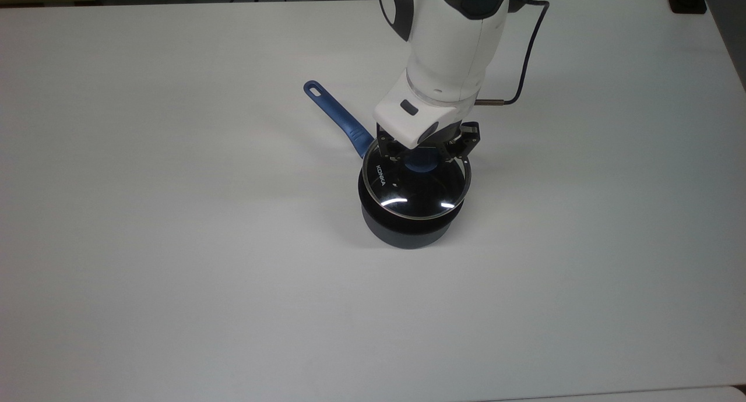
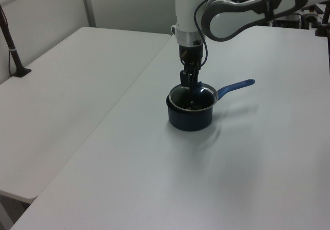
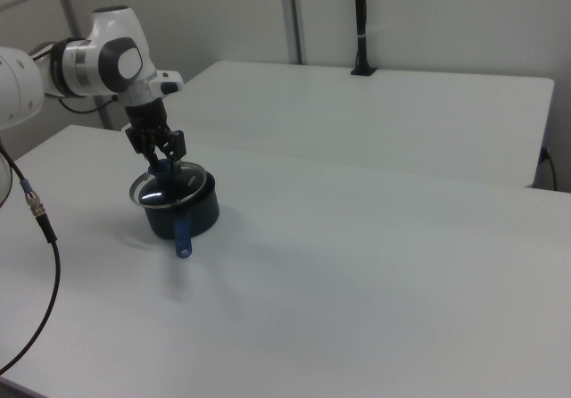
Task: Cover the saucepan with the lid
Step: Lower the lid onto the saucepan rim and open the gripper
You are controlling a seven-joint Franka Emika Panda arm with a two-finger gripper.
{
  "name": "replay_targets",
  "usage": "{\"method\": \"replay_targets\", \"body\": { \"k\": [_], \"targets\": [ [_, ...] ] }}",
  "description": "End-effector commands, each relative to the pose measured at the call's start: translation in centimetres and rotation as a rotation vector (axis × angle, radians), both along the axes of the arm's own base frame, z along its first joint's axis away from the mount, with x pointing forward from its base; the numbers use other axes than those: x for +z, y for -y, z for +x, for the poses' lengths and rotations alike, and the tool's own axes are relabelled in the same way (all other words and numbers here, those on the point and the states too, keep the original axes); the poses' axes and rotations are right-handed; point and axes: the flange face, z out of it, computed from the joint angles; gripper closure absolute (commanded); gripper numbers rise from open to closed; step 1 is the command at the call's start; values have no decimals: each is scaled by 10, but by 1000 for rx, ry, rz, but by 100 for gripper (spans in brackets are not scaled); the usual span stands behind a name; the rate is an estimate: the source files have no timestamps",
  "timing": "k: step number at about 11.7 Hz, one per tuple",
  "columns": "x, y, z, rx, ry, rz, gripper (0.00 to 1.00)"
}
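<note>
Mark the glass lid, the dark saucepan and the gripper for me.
Round clear glass lid with metal rim (image 1: 408, 195): top view, glass near its front edge.
Small dark blue-black saucepan (image 1: 405, 233): top view, outer front wall.
Two-finger gripper (image 1: 424, 152): top view, midway between fingertips at the blue knob.

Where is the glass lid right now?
The lid sits over the saucepan mouth near the top view's centre, its blue knob between the fingers of the gripper, with the pan's handle pointing to the top view's upper left.

- Top view: looks steeply down, closest to the gripper (image 1: 424, 151).
- Left view: farther off, oblique, gripper up-centre.
- Right view: farthest, from the opposite side.
- All 3 share the saucepan (image 1: 408, 224).
</note>
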Motion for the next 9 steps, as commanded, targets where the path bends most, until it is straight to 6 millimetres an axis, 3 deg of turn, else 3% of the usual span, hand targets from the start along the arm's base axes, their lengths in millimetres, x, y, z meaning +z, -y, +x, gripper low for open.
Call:
{"method": "replay_targets", "body": {
  "k": [1,9],
  "targets": [
    [-1,-2,5,-41,41,-3,69],
    [-17,10,15,-62,58,-10,69]
  ]
}}
